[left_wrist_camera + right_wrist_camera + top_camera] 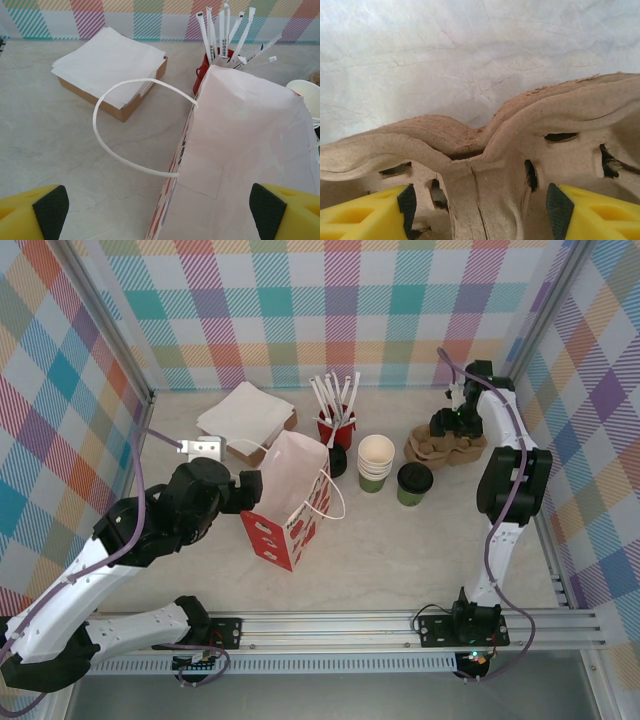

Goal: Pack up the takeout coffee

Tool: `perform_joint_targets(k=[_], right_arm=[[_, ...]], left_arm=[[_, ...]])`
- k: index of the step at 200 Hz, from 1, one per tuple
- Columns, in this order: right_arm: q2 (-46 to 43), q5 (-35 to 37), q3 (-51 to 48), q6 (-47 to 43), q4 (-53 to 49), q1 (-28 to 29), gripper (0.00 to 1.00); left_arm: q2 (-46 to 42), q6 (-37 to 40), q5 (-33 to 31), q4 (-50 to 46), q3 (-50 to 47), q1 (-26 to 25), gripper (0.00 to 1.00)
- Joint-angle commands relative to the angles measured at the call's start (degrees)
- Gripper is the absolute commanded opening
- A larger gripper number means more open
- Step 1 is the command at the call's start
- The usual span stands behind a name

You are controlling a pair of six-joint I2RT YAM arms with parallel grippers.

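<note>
The takeout coffee stands right of the bag: a stack of green cups with cream rims and a single green cup with a dark top. The red-and-white paper bag stands open at mid table. My left gripper is open and hovers by the bag's left wall. My right gripper is open at the back right, its pads on either side of the middle ridge of a brown pulp cup carrier, with gaps showing.
A red cup with white sticks stands behind the bag, a small dark cup beside it. A brown box topped with white paper sheets lies at the back left. Plaid walls close in three sides.
</note>
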Motion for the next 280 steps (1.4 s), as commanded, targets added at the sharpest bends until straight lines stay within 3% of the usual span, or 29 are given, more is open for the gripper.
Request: perform_joint_targets(k=[1, 50, 97, 196, 280], right_arm=[[1.23, -0.43, 1.68, -1.16, -2.77, -0.16, 0.67], [1.99, -1.53, 1.9, -1.45, -4.01, -0.16, 0.51], [1.1, -1.43, 2.0, -1.57, -4.25, -0.15, 0.46], [0.58, -1.47, 4.01, -1.96, -6.53, -0.17, 0.47], [0.6, -1.07, 4.18, -2.13, -7.32, -0.17, 0.39]], left_arm=[[0.04, -0.74, -1.51, 1.15, -0.33, -0.19, 0.95], [0.01, -0.94, -1.48, 0.96, -0.61, -0.19, 0.96], [0.09, -0.89, -1.29, 0.89, -0.67, -0.19, 0.96], [0.16, -0.8, -1.07, 1.09, -1.22, -0.18, 0.97], [0.1, -0.84, -1.05, 1.07, -1.27, -0.22, 0.97]])
